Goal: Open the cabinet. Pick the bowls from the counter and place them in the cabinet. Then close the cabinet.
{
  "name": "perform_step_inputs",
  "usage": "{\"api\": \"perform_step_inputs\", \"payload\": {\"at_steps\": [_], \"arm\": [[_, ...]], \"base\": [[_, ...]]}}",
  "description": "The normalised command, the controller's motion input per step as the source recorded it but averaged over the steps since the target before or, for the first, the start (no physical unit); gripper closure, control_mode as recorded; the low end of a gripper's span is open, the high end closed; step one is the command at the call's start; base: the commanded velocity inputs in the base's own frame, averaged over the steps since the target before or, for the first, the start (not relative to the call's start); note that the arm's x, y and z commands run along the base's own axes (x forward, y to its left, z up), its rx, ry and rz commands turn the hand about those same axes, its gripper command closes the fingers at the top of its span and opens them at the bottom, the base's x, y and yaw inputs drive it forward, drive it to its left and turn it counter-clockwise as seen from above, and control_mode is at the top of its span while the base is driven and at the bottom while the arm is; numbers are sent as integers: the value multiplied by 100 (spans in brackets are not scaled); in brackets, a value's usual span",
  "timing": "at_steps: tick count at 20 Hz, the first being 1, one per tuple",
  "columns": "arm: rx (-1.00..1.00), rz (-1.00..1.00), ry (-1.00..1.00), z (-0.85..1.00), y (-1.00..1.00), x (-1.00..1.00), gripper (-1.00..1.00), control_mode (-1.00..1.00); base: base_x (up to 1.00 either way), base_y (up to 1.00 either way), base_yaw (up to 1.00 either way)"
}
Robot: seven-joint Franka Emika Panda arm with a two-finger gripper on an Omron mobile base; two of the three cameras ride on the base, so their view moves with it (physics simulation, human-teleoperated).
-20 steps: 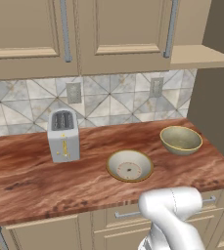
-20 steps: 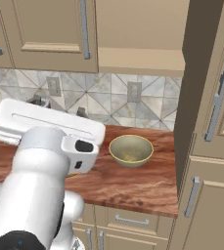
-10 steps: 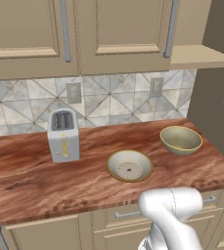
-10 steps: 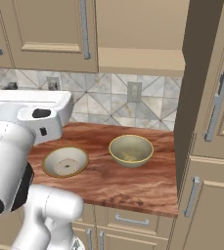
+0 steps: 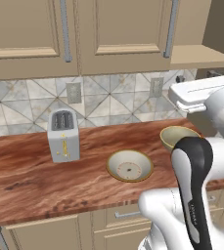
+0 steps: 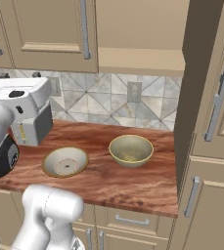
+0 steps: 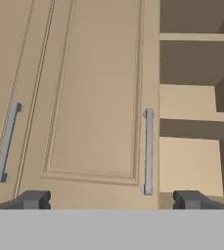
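Lining up on the cabinet handle, doors not yet opened

Facing the cabinet through the hand view: both raised-panel doors are shut, with open beige shelving just to their right. My gripper is released, jaws spread wide with nothing between them, and it sits apart from the door face. The right door's handle is a grey vertical bar; its lower end falls between my two tips, off toward the right one. The left door's handle lies well outside the jaws.

Below, the counter carries both bowls, neither touched. The shallow bowl lies near the middle of the slab; the deep bowl sits to its right, near the counter's end by the tall unit. A toaster stands further left by the backsplash.

My judgement for this step: shift sideways until the bar is centred between the tips, advance so the fingers straddle it at mid-height rather than at the end post, close, then pull along the door's arc, not straight back. Grabbing the very bottom risks slipping off.

Writing: none legible. The toaster front shows a small yellow mark, too small to read, and the shallow bowl has a centre mark with no lettering I can make out
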Motion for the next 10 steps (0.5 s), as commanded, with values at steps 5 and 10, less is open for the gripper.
{"api": "perform_step_inputs", "payload": {"at_steps": [5, 10], "arm": [[0, 4, 0, -11, -14, 48, -100, -100], [0, 2, -1, -3, -40, 37, -100, -100]], "base": [[0, 0, 0], [0, 0, 0]]}}
